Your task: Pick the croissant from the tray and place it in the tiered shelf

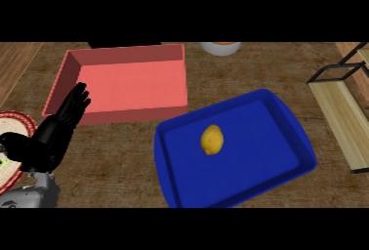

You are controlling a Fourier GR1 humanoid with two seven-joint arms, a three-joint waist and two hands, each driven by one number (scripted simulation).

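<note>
**A:** Where are we with the croissant?

**B:** By our reading, we have not begun the pick. The croissant (211, 139) lies alone near the middle of the blue tray (245, 176), and nothing touches it.

**A:** And our hands?

**B:** Only our left hand (61, 122) shows, well to the left of the tray. Its fingers are straight and point up, and it clasps nothing, so we take it to be at rest. Our right hand is out of sight, so we cannot speak for it.

**A:** Where does the croissant have to go?

**B:** Into the tiered shelf (342, 112), just right of the tray. It is a pale wooden board in a black frame, cut off by the view's edge.

**A:** What else is around the tray?

**B:** A pink box (130, 83) sits up and to the left of it, close to its far left corner. A white vessel (220, 47) stands beyond its far side. A red-rimmed plate (16, 119) lies far to its left, partly behind our left hand.

**A:** So what comes next?

**B:** A reach. Since the shelf is on the tray's right, we judge the right hand better placed. It would come in over the tray's rim, lower with its fingers spread over the croissant and close round it. The croissant looks small and rounded, so it may slip. The lift must also clear the tray's raised wall before we carry the croissant right.
</note>
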